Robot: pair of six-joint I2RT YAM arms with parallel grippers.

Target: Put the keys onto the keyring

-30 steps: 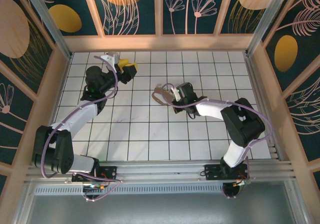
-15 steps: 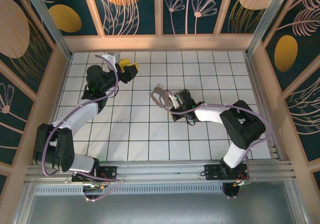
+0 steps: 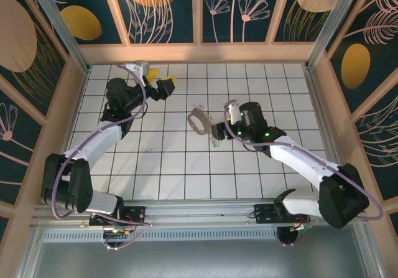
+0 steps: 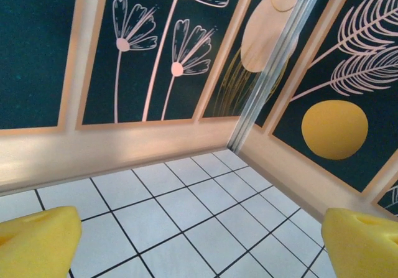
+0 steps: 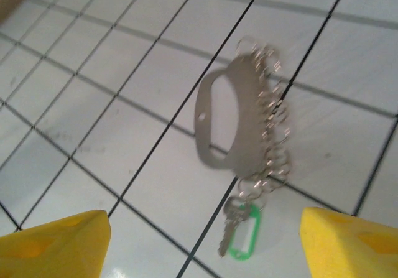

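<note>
Letting go of the key [image 5: 244, 132], the right gripper [image 5: 200, 247] backs away from it

A second ago its jaws were shut at the key end of the loop at the middle of the tiled floor [image 5: 124, 135]; now its yellow fingertips [image 5: 56, 244] stand wide apart and empty, drawn back toward the right, and the keyring lies flat on the tiles just ahead of them. A chain of small rings runs down one side of the loop, and at its near end a key [image 5: 229, 225] with a green tag [image 5: 244, 234] appears to hang from it. The left gripper [image 3: 160, 78], well apart at the far left of the floor, has also spread its jaws wider and holds nothing. With both arms released, the threading looks finished or paused
</note>
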